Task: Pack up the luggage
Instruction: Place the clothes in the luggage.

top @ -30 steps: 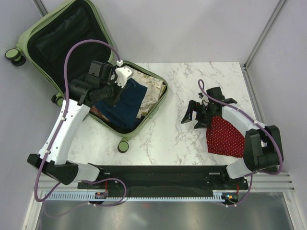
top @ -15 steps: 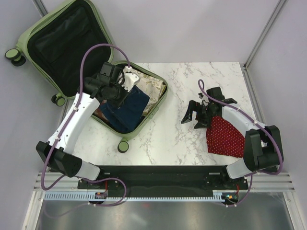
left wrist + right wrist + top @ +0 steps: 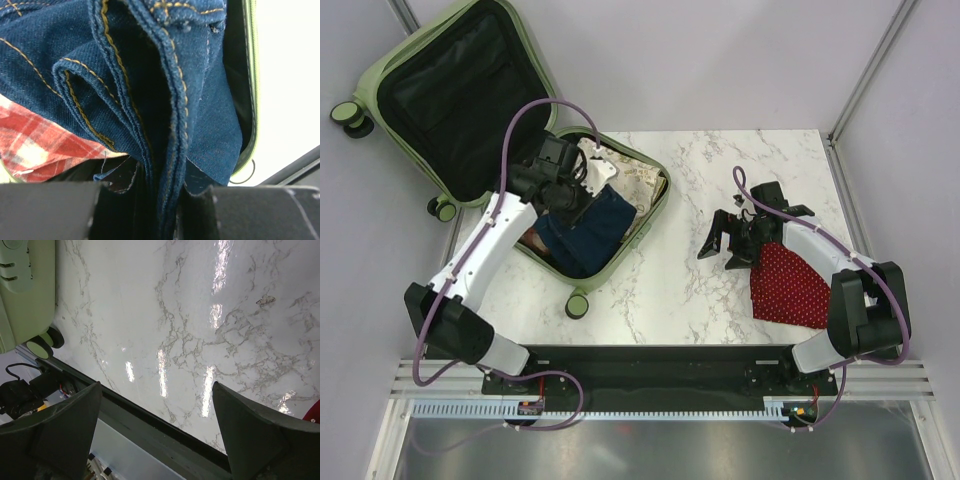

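Marble-patterned tabletop (image 3: 720, 160) carries your suitcase (image 3: 440, 90) at its left side, lid thrown open, with a hard sage shell and black lining. Folded jeans (image 3: 598, 225) with gold stitching lie in its lower half over red plaid cloth (image 3: 45, 145). Your left gripper (image 3: 152, 210) straddles a thick denim fold, jaws nearly closed, pinching it. It has pushed farther right than a second ago. Your right gripper (image 3: 722, 250) hangs wide open and empty beside a red dotted cloth (image 3: 790, 285).
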Robot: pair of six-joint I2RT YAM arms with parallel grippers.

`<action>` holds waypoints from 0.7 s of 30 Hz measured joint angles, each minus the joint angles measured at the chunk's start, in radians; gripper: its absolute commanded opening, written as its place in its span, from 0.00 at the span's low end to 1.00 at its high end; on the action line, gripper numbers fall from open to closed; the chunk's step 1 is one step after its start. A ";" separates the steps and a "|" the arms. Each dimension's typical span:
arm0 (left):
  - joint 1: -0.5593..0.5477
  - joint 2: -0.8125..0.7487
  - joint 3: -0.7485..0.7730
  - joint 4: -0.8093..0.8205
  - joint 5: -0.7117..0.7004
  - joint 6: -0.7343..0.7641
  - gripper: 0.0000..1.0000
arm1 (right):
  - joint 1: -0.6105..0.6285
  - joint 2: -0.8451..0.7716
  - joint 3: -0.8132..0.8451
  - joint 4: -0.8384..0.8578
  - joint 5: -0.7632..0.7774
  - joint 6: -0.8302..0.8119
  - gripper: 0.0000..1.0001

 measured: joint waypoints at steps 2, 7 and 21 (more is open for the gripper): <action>0.007 0.008 -0.016 0.016 0.001 0.002 0.02 | 0.000 0.000 0.000 -0.002 0.000 0.000 0.98; 0.071 0.061 -0.037 0.050 0.036 0.003 0.02 | 0.000 0.000 0.000 -0.003 0.000 -0.001 0.98; 0.204 0.201 -0.047 0.111 0.042 0.006 0.02 | 0.000 0.000 0.000 -0.006 0.000 -0.005 0.98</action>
